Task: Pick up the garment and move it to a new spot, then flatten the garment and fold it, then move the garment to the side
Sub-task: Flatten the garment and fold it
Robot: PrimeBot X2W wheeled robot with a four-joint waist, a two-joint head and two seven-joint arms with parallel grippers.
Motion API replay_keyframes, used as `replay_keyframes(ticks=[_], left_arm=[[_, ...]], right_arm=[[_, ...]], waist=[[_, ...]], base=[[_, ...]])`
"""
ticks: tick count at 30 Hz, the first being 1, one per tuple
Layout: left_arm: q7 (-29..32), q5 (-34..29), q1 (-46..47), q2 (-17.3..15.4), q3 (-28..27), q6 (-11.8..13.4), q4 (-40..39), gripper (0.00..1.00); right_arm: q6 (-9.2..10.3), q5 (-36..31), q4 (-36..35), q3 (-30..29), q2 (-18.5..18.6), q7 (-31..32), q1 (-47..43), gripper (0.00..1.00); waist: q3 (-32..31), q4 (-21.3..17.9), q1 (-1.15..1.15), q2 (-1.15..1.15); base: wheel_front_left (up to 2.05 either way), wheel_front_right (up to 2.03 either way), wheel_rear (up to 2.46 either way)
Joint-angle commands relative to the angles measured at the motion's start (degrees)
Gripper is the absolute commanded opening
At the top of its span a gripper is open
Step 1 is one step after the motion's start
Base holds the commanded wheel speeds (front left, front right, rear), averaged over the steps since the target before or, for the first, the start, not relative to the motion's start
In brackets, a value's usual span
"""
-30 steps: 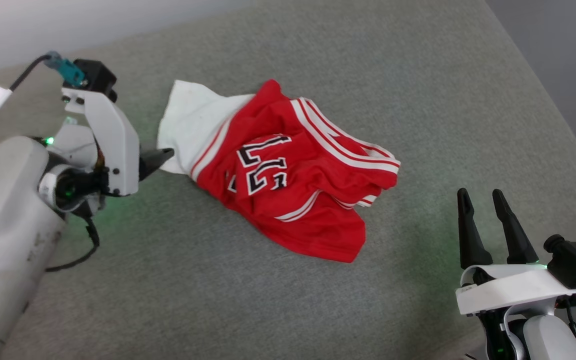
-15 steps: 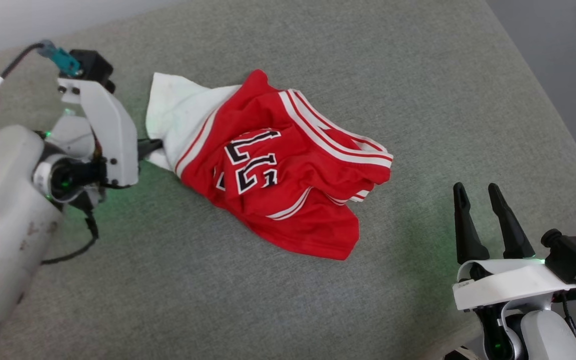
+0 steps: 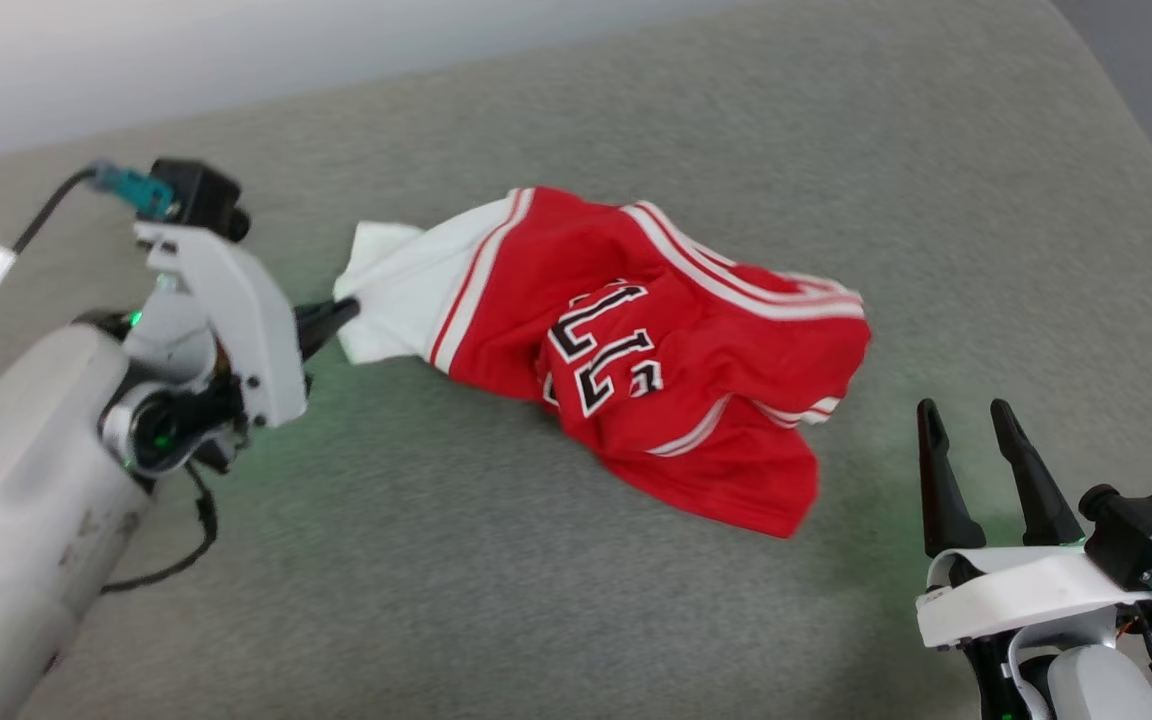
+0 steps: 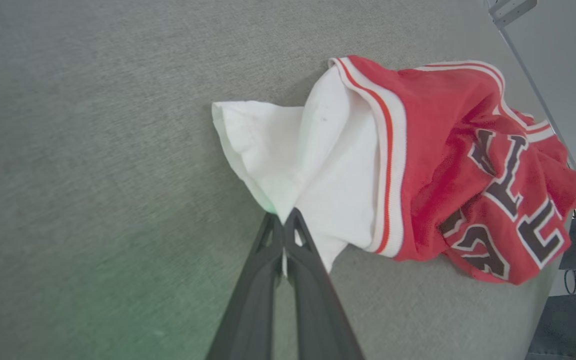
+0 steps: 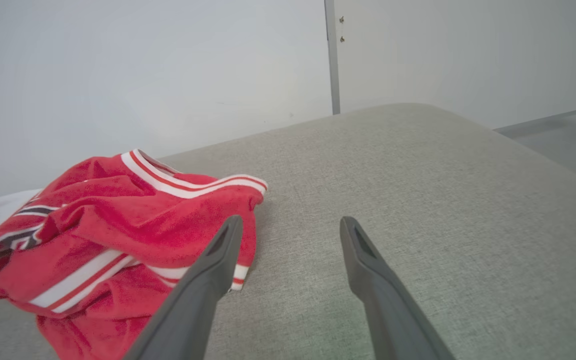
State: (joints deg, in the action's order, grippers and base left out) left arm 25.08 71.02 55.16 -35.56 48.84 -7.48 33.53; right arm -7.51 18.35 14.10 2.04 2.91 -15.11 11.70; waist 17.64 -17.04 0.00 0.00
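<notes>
L gripper [image 3: 344,312] had snapped shut since a sec ago, pinching the white sleeve [image 3: 401,290] of the garment [image 3: 676,370], w/ sleeve drawn out toward it. Garment lay crumpled mid grey cushion [image 3: 436,570]. R gripper [image 3: 966,412] hung spread nearby, apart.

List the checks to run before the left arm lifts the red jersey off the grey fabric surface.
1. Left gripper shut on the white sleeve of the red jersey shirt: ok.
2. Hold is deep enough to carry the whole shirt: cannot tell; only the sleeve's edge is between the fingers.
3. Right gripper open and apart from the shirt: ok.
4. Shirt lies flat: not ok; it is bunched, with the lettering creased.
5. Nothing lies on the shirt to be dragged along: ok.
6. Bare grey fabric surface is available for a new spot: ok.
</notes>
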Motion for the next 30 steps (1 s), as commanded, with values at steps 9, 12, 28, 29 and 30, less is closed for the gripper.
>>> replay_keyframes(ticks=[9,12,28,29,30], left_arm=[[-3.01,1.3,-7.19,-5.22,0.69,0.48,-1.82,0.0],[-4.14,0.11,-8.42,-6.35,1.03,1.71,-1.37,0.0],[-22.74,-3.61,-14.83,-3.85,-0.98,4.11,-0.34,1.0],[-26.0,-4.98,-15.6,-3.55,-1.02,4.23,-0.91,1.0],[-29.25,-6.08,-16.42,-3.26,-1.16,4.58,-1.45,1.0]], right_arm=[[0.04,-2.33,0.61,-0.82,-0.01,-0.05,-1.03,1.0],[0.04,-2.51,0.7,-0.63,0.0,-0.05,-0.86,1.0],[0.04,-5.64,6.37,2.99,0.67,0.67,2.22,1.0],[0.04,-5.37,7.05,3.48,1.37,1.45,3.04,1.0],[0.04,-5.07,7.58,3.96,1.97,2.36,3.91,1.0]], waist=[[-5.48,8.77,0.0,0.0],[-5.38,8.65,0.0,0.0],[-6.77,9.67,0.0,0.0],[-6.91,10.31,0.0,0.0],[-6.97,10.9,0.0,0.0]], base=[[0.0,0.0,0.0],[0.0,0.0,0.0],[0.0,0.0,0.0],[0.0,0.0,0.0],[0.0,0.0,0.0]])
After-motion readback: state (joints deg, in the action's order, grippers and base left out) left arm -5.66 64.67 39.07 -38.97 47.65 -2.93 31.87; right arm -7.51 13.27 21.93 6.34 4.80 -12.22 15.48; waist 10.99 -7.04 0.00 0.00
